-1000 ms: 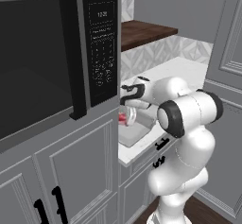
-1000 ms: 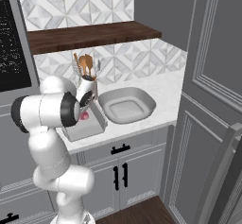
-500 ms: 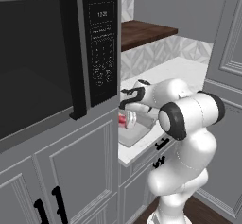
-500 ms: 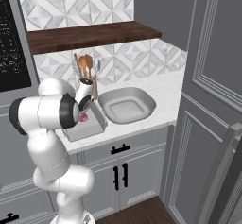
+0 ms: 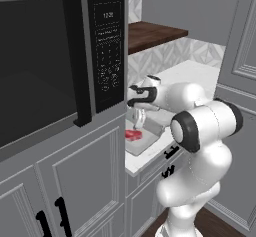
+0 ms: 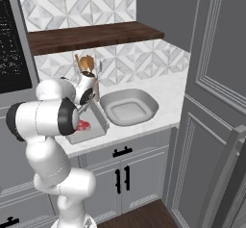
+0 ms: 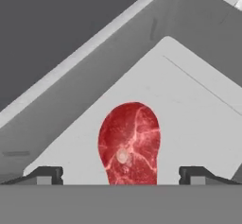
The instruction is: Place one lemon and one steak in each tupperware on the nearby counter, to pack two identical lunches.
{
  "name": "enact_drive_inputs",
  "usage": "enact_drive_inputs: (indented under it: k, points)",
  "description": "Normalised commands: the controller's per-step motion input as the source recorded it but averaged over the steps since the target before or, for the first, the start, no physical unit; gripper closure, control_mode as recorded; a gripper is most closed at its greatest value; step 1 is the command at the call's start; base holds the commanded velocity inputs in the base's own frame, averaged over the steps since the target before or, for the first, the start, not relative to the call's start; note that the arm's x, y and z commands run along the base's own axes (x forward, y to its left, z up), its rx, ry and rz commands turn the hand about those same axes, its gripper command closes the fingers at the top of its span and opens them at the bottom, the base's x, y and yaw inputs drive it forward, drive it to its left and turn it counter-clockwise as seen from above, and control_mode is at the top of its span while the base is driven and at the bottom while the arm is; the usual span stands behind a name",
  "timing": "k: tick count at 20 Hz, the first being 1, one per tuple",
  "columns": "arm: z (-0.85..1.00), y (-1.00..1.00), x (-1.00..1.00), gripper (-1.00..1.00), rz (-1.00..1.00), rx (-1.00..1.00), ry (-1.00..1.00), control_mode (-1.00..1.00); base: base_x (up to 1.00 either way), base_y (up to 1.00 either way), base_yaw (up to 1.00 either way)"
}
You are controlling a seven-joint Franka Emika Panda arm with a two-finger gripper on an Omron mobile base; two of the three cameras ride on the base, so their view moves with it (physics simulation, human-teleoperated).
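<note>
hidden: the arm covers part of the flat tray [image 6: 96, 126] in the right base view; steak's [image 7: 129, 142] near end is cut off in the hand view
gripper [image 7: 121, 175]: jaws wide apart, directly over the steak, holding nothing; contact with the meat unclear
flat tray: on the counter [image 6: 166, 95], holds one red steak
deep tub [image 6: 128, 107]: just right of the flat tray, nothing inside
utensil holder [image 6: 88, 80]: behind the flat tray, at the wall
</note>
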Motion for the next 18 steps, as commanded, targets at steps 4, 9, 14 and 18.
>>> enact_drive_inputs:
  k: [4,9,14,18]
  points:
    - [0.59,-0.49,-0.93,-1.0,-0.08,0.0,0.0,-1.0,0.0,0.0,0.0]
    - [0.46,-0.64,-1.0,-1.0,-0.21,0.0,0.0,-1.0,0.0,0.0,0.0]
    - [0.4,-0.5,-0.77,-1.0,-0.32,0.0,0.0,-1.0,0.0,0.0,0.0]
    - [0.17,-0.22,-0.25,-1.0,-0.53,0.0,0.0,-1.0,0.0,0.0,0.0]
